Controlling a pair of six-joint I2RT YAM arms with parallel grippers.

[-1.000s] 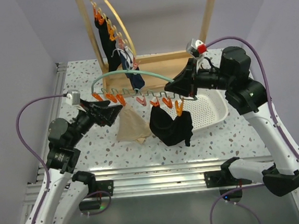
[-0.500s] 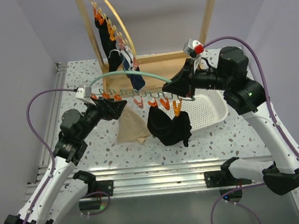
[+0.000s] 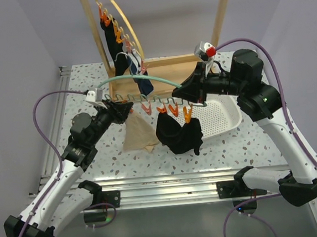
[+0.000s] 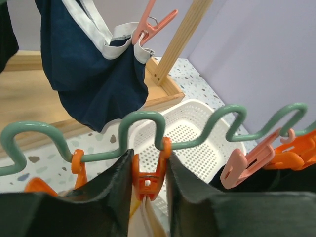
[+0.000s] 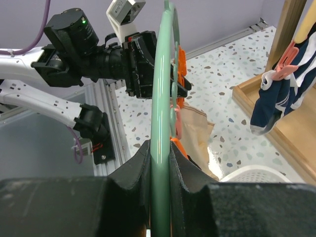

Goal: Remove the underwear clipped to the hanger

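My right gripper (image 3: 192, 93) (image 5: 160, 163) is shut on the rod of the green hanger (image 3: 138, 76) (image 5: 160, 98) and holds it above the table. From its wavy rail (image 4: 138, 118) hang the pale beige underwear (image 3: 137, 134) (image 4: 145, 219) and the black underwear (image 3: 179, 133), each held by orange clips. My left gripper (image 3: 125, 108) (image 4: 146, 173) is closed on the sides of the orange clip (image 4: 146, 185) that grips the beige piece. Navy underwear with white trim (image 3: 143, 84) (image 4: 94, 74) and a long black piece (image 3: 110, 42) hang on a round hoop (image 3: 122, 16) behind.
A white perforated basket (image 3: 225, 118) (image 4: 192, 133) sits on the table under the hanger's right end. A wooden frame (image 3: 92, 30) with a wooden base tray (image 3: 170, 67) stands at the back. A pink clip (image 4: 247, 165) hangs empty beside the held one.
My left arm has reached down and right to the hanger, and its jaws have closed from wide open onto the orange clip. The hanger has shifted slightly left.
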